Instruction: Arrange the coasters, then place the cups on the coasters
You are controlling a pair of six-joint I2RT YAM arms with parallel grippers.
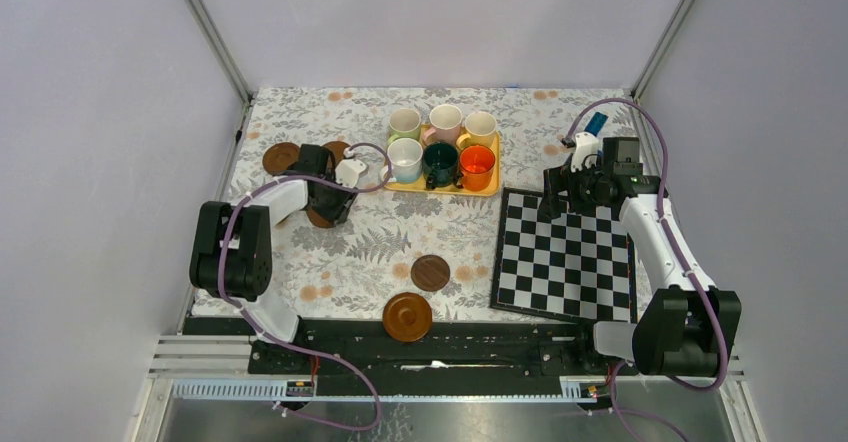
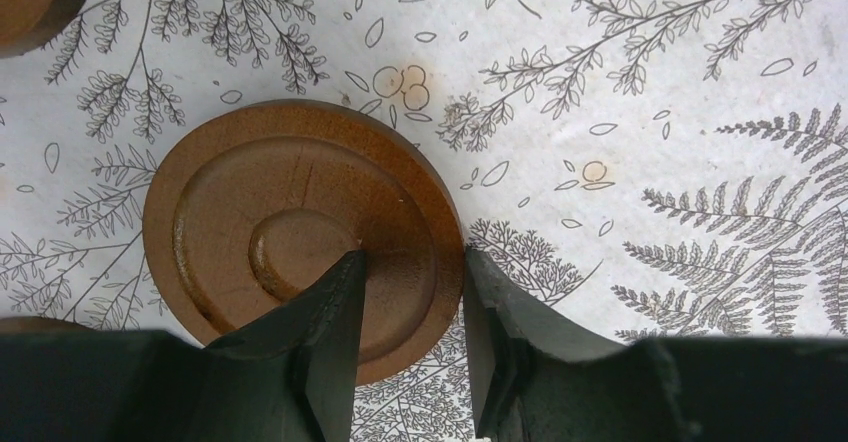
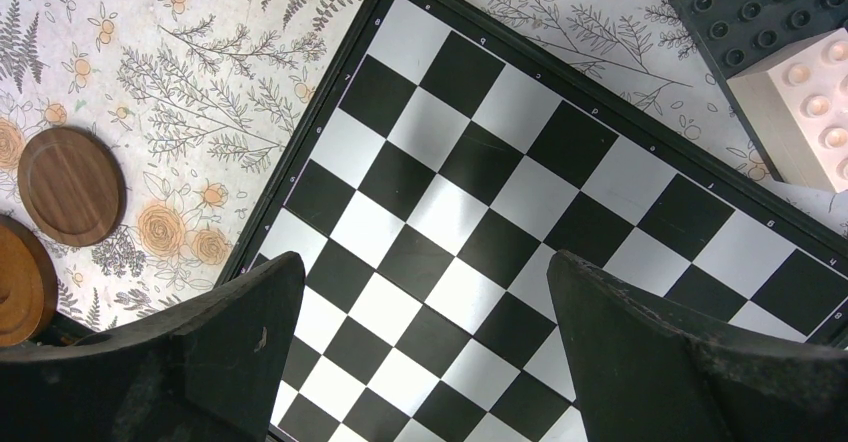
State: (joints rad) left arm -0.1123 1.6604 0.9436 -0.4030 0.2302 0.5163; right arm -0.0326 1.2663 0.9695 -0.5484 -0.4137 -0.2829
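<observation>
A brown coaster (image 2: 270, 232) lies on the floral cloth, and my left gripper (image 2: 410, 257) is shut on its right side: one finger rests on its face, the other presses its outer edge. From above, that gripper (image 1: 326, 204) sits left of the yellow tray (image 1: 440, 188), with the coaster (image 1: 320, 219) peeking out below it. Other coasters lie at the back left (image 1: 282, 157), mid-table (image 1: 430, 272) and the near edge (image 1: 407, 316). Several cups stand on the tray, among them light green (image 1: 405, 122), pink (image 1: 445, 120) and orange (image 1: 477, 166). My right gripper (image 3: 425, 262) hangs open over the chequered board (image 3: 480, 162).
The chequered board (image 1: 565, 257) fills the front right part of the table. Toy bricks (image 3: 770, 52) lie past its far corner. Another coaster (image 2: 35, 2) sits close to the held one, and two coasters (image 3: 70, 184) show left of the board.
</observation>
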